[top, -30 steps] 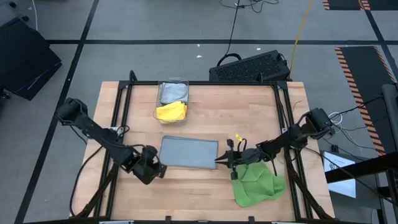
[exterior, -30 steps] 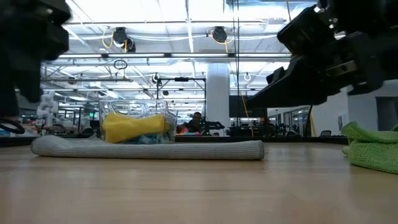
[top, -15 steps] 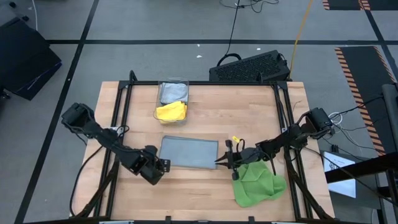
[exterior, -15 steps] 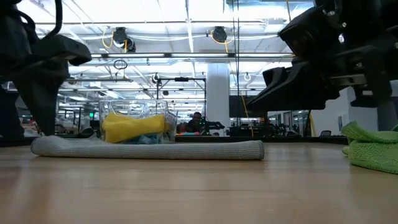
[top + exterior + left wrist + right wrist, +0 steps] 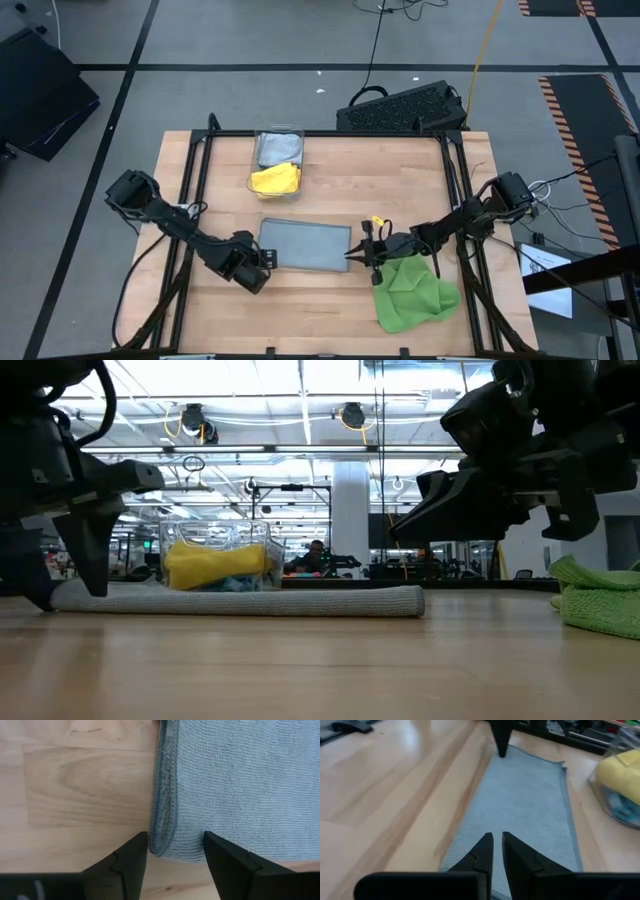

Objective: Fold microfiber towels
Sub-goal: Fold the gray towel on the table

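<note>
On the wooden table (image 5: 330,300), the folded grey microfiber towel (image 5: 304,245) lies flat between my 2 claws. My left claw (image 5: 174,851) stands open around its near corner; my right claw (image 5: 497,851), fingers together and empty, hovers above its opposite edge.

- In the low view, the bright green crumpled microfiber towel (image 5: 600,598) is cut off by the right edge of the frame.
- There too, the clear plastic bin (image 5: 215,555) at centre left hides what lies under the yellow cloth (image 5: 215,565); only blurred bluish patches show.
- In the left wrist view, the grey folded microfiber towel (image 5: 240,785) runs off the top and right edges.
- In the right wrist view, the bin is cropped at the right edge.
</note>
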Available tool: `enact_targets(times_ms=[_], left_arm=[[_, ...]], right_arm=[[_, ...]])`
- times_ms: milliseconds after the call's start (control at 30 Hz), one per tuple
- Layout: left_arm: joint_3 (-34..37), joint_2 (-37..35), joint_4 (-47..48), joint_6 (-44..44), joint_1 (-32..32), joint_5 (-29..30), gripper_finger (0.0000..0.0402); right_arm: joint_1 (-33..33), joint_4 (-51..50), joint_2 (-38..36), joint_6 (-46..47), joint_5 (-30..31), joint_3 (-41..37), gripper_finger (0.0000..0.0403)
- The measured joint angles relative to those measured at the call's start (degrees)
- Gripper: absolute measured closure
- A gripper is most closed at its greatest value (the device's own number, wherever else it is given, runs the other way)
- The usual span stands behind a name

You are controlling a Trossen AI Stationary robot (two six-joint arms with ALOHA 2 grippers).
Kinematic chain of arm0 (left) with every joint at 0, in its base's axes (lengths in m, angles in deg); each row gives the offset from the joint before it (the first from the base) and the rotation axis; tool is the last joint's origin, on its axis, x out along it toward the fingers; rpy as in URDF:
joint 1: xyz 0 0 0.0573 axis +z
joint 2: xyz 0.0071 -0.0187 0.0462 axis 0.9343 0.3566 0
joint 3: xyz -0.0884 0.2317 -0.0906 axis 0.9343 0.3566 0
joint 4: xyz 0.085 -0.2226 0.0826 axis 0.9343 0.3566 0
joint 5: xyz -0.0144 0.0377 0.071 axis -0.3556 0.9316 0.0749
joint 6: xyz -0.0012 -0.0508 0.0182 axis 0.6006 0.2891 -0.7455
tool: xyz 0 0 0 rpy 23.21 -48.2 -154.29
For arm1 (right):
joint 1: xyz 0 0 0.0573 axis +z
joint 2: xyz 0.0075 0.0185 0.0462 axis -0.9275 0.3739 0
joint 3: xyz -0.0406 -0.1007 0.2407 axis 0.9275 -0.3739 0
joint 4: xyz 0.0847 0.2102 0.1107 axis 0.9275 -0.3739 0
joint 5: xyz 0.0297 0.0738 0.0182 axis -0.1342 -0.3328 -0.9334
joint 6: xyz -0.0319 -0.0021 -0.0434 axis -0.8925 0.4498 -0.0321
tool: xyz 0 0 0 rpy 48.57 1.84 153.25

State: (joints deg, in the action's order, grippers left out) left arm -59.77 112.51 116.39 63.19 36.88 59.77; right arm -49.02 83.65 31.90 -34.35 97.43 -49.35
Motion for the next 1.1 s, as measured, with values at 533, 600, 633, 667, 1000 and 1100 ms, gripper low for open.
enact_targets(times_ms=[533, 600, 633, 667, 1000, 1100], left_arm=[[-0.4, 2.2, 2.3, -22.3, -0.6, 6.8, 0.0395], [-1.3, 1.8, 6.3, -28.2, -0.3, 7.6, 0.0396], [-2.0, 1.5, 8.2, -30.9, -0.3, 7.9, 0.0395], [-3.0, 1.4, 9.6, -33.8, -0.2, 8.0, 0.0396], [-9.7, 1.3, 16.2, -56.6, 0.0, 13.5, 0.0399], [-9.9, 1.3, 14.4, -57.8, -0.4, 12.6, 0.0399]], right_arm=[[-4.5, -6.0, 0.0, 4.9, 2.2, 11.9, 0.0371], [-5.8, -7.2, 0.5, 4.4, 1.8, 14.7, 0.0371], [-6.7, -8.1, 0.9, 4.5, 0.4, 16.0, 0.0370], [-7.6, -9.5, 1.4, 4.7, -1.4, 17.5, 0.0368], [-14.5, -15.5, 12.6, 6.3, -11.0, 33.4, 0.0281], [-15.9, -18.1, 15.6, 7.5, -14.8, 37.2, 0.0253]])
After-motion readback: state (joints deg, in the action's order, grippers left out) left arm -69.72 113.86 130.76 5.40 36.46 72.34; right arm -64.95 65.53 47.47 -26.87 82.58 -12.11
